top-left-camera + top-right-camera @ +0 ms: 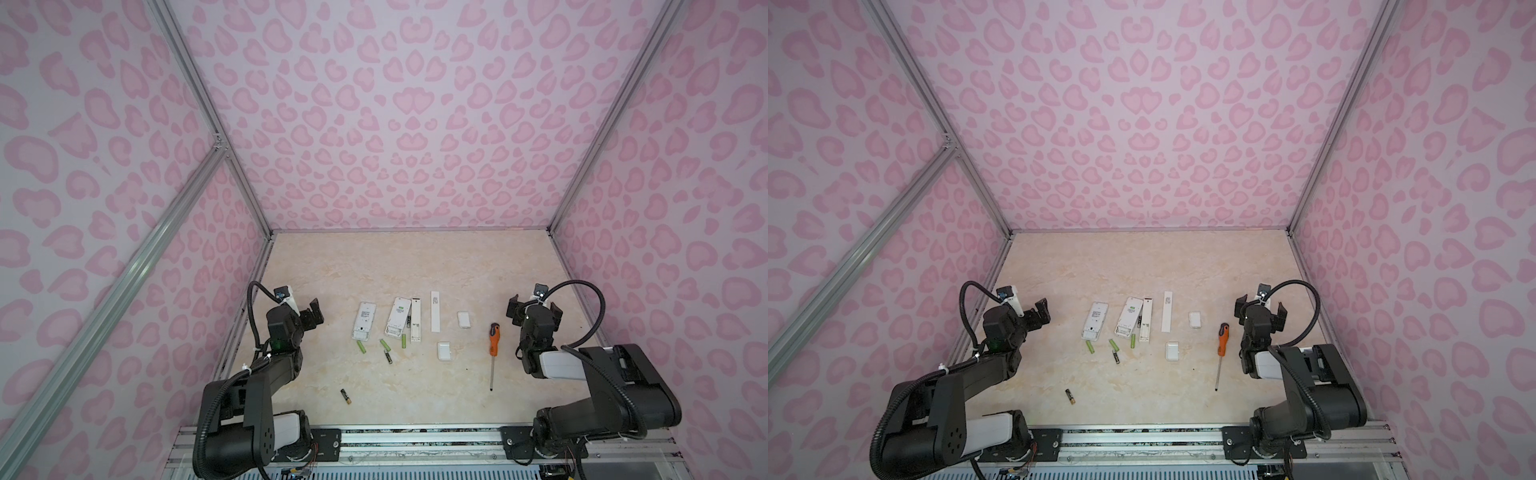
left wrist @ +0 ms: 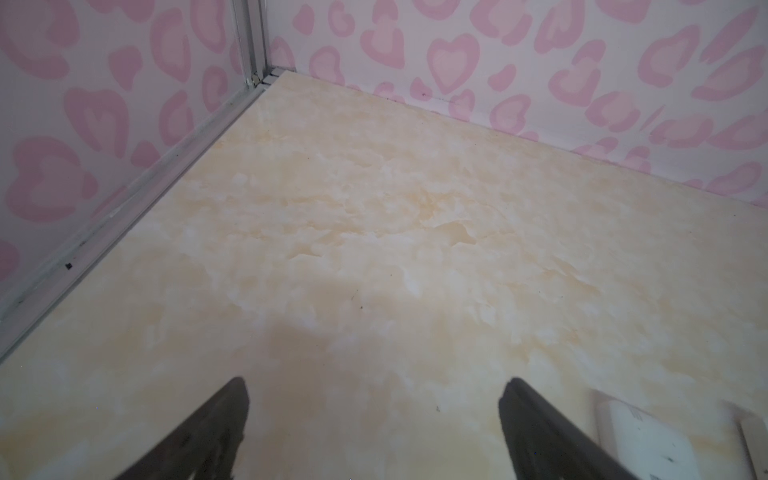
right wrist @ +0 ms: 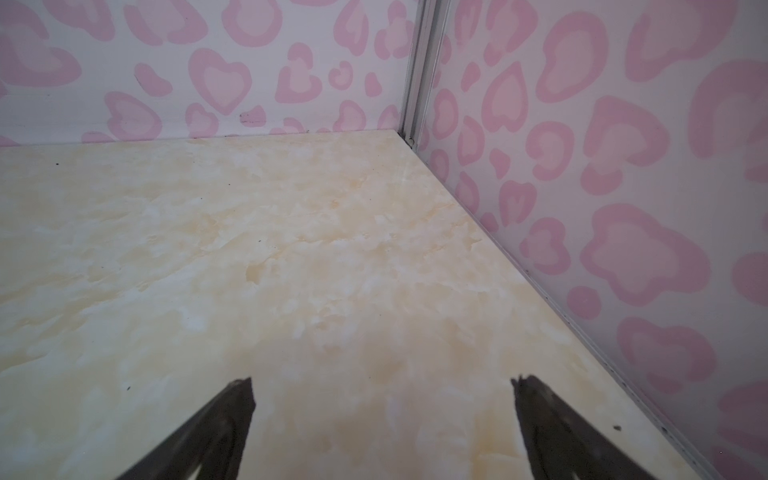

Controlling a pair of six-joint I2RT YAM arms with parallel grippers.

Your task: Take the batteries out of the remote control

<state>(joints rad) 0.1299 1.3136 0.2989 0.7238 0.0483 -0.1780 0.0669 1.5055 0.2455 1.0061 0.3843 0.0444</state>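
Three white remote controls lie face down mid-table: a left one [image 1: 364, 321] [image 1: 1095, 321], a middle one [image 1: 397, 317] and a thin one [image 1: 415, 320]. Loose batteries lie just in front of them: three lime green [image 1: 361, 347] [image 1: 384, 344] [image 1: 403, 341] and a black one [image 1: 388, 357]. Another black battery [image 1: 345, 396] [image 1: 1070, 397] lies nearer the front edge. My left gripper [image 1: 313, 316] [image 2: 376, 386] hangs open and empty left of the remotes. My right gripper [image 1: 534, 309] [image 3: 382, 383] is open and empty at the far right.
An orange-handled screwdriver [image 1: 493, 340] lies between the remotes and the right gripper. A long white cover plate [image 1: 435, 311] and two small ones [image 1: 464, 320] [image 1: 444, 352] lie right of the remotes. Pink patterned walls [image 1: 415, 124] enclose the table on three sides.
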